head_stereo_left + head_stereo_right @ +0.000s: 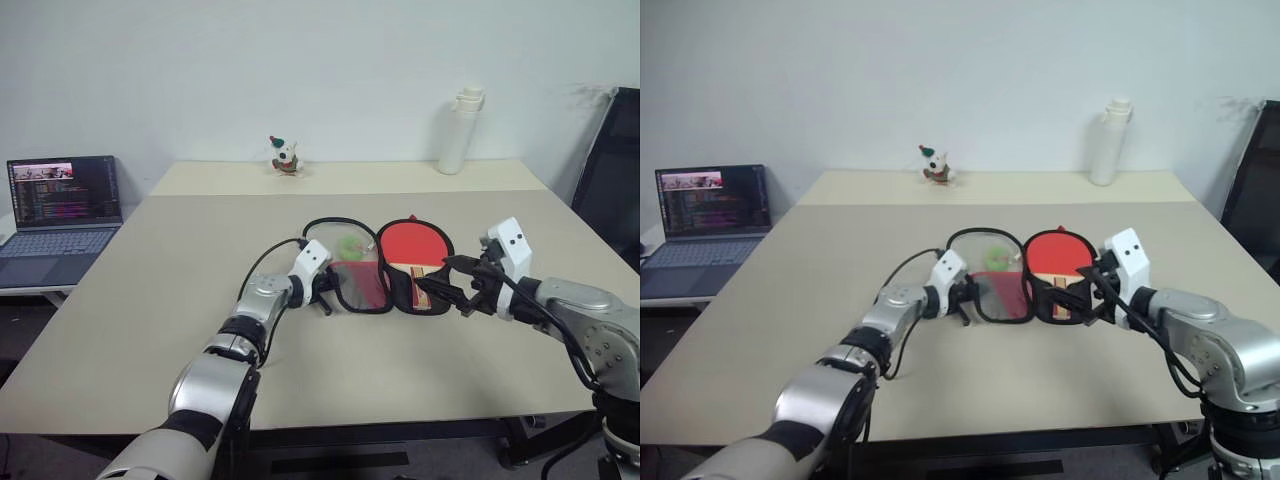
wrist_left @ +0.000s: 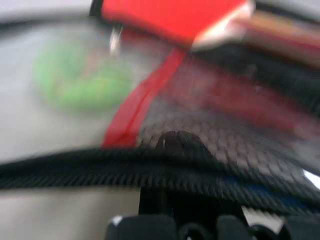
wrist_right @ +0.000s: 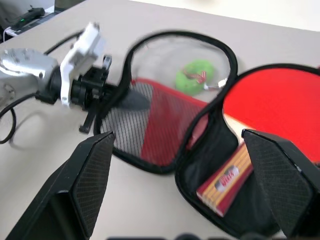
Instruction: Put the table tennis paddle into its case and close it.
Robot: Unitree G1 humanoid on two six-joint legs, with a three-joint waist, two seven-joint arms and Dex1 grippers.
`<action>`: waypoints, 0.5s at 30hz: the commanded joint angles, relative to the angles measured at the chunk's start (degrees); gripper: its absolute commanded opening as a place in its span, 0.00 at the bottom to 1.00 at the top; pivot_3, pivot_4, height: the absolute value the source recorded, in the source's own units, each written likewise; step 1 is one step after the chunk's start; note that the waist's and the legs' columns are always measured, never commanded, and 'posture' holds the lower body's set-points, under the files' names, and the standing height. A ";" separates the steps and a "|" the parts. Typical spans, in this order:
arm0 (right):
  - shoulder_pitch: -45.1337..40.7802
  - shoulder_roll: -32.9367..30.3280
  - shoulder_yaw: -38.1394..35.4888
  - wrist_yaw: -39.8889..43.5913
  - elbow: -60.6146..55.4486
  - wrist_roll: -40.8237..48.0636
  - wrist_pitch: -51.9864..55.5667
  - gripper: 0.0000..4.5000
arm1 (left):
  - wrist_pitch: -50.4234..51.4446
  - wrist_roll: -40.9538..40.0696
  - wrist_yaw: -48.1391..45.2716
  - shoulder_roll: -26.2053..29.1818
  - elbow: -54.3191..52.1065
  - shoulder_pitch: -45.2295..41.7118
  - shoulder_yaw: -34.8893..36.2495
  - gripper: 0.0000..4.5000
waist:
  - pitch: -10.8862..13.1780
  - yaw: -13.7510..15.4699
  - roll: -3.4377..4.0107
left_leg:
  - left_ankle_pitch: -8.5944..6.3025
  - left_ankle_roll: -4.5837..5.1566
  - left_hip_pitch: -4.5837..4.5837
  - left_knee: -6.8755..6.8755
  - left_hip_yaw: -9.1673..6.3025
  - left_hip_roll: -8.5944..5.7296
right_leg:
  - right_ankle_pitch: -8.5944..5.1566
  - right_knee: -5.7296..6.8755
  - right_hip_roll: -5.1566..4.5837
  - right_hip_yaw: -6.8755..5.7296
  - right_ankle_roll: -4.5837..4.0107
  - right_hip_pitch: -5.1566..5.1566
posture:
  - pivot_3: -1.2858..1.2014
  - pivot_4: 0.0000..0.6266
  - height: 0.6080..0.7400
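The case point(image 1: 357, 283) lies open on the table, its two halves side by side. In the right half rests the table tennis paddle point(image 1: 416, 242), red face up, with its light-wood handle point(image 3: 226, 183) pointing toward me. The left half is a flap of black mesh and red fabric point(image 3: 150, 127) with a zipper rim point(image 2: 75, 172). My left gripper point(image 1: 326, 291) is shut on that rim at the flap's left edge, one fingertip point(image 2: 175, 142) over the zipper. My right gripper point(image 3: 178, 136) hovers open just short of the handle end and touches nothing.
A small green ring point(image 3: 196, 77) lies inside the left half of the case. A laptop point(image 1: 64, 206) sits on a side table at far left. At the table's back stand a toy figure point(image 1: 286, 156) and a white bottle point(image 1: 460, 131). A black chair point(image 1: 612, 170) stands at right.
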 commanded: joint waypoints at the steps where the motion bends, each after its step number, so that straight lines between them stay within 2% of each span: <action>1: 1.37 -2.80 -4.67 -0.33 -2.79 1.12 0.22 1.00 | -2.77 -0.66 -2.71 -3.62 -1.15 -7.04 0.65 0.01 | 0.01 0.11 -0.02 | 0.00 0.00 -0.01 0.00 0.00 -0.02 | 0.00 -0.01 0.00 -0.01 0.01 0.00 | 0.52 0.24 1.00; 8: 2.63 -4.05 -8.44 -2.83 -2.50 2.16 2.18 1.00 | -2.89 -0.57 1.24 -11.30 2.41 -15.70 2.40 0.01 | 0.01 0.16 -0.03 | -0.01 0.01 -0.01 -0.02 -0.03 -0.43 | -0.11 -0.05 -0.07 0.07 0.20 0.01 | 0.52 0.24 1.00; 12: 2.34 -3.96 -8.05 -3.90 -1.96 1.52 1.92 1.00 | -3.61 -0.12 4.15 -12.15 3.30 -16.97 3.04 0.01 | 0.01 -0.51 -0.03 | 0.00 0.02 0.07 -0.03 -0.05 -0.44 | -0.19 0.08 -0.05 0.14 0.33 0.00 | 0.52 0.24 1.00; 15: 1.89 -4.13 -6.14 -4.40 0.71 -0.62 0.01 1.00 | -4.46 -0.58 2.27 -10.72 2.54 -15.56 3.60 0.01 | 0.01 -0.45 -0.03 | 0.00 0.02 0.12 -0.04 -0.06 -0.44 | -0.21 0.16 -0.04 0.12 0.36 0.00 | 0.52 0.24 1.00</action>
